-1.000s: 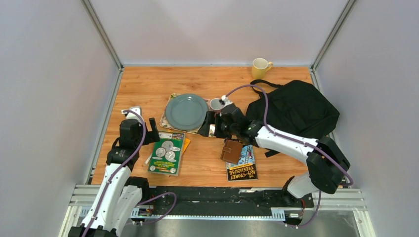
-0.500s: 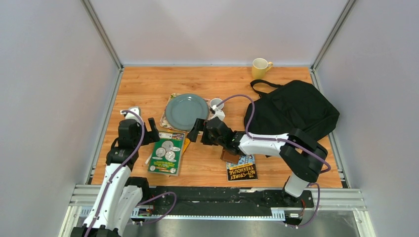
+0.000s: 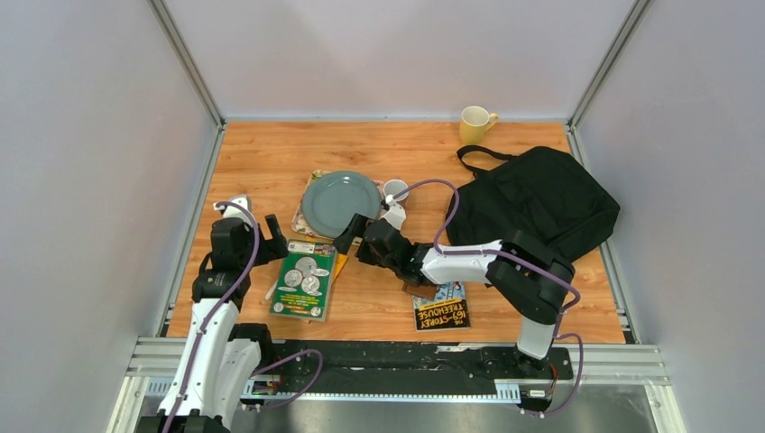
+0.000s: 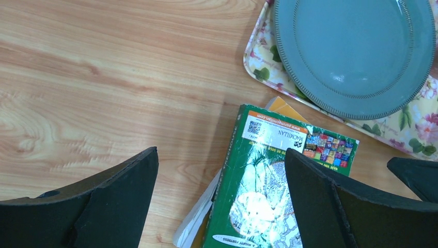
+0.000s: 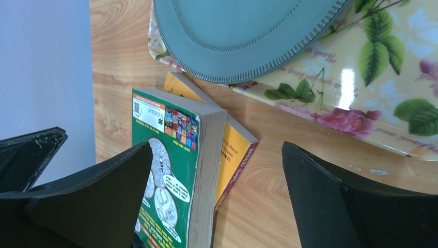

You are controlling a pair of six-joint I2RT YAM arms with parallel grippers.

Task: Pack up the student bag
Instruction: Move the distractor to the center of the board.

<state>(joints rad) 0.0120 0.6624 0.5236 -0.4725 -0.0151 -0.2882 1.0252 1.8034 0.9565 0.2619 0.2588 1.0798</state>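
Observation:
The student bag is a large black backpack lying at the right of the table. A green book lies on a yellow book at the centre left. My left gripper is open and empty, low over the green book's far left corner. My right gripper is open and empty, reaching across to the green book's far right corner; its jaws straddle the edges of both books. A black "Treehouse" book lies under the right arm, with a brown wallet partly hidden by that arm.
A teal plate sits on a floral tray just behind the books. A small white cup stands on the tray. A yellow mug stands at the back. Grey walls close in three sides.
My right gripper has moved left and lower, from beside the plate and cup to the green book's far right corner. My left gripper has shifted only slightly.

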